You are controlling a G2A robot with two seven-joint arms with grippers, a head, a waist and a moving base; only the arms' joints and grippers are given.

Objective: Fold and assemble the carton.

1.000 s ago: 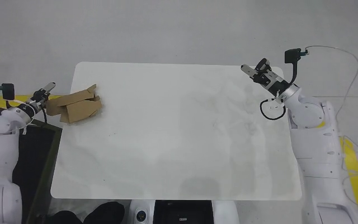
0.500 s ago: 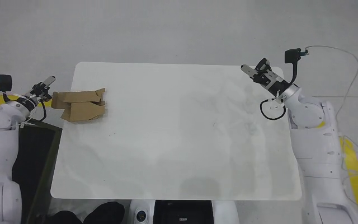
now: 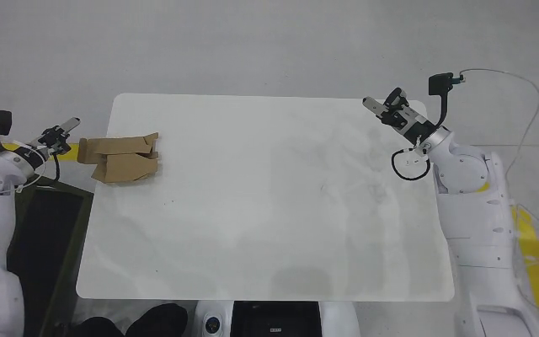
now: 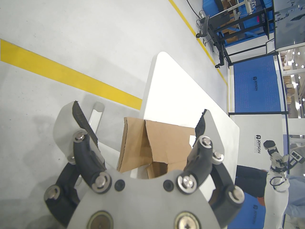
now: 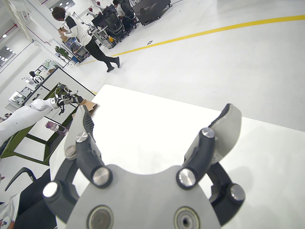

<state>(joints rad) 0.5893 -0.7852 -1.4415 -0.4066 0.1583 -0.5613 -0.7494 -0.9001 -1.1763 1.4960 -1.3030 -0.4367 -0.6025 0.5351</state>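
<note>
Brown cardboard carton [image 3: 122,160] hangs over white desk [image 3: 269,211] edge. Left claw [image 3: 61,129] beside carton, wide open, empty: bump could knock carton off. Right claw [image 3: 387,108] open, empty.

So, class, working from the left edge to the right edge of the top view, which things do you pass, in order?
left gripper → carton → bare stretch of the table → right gripper
</note>
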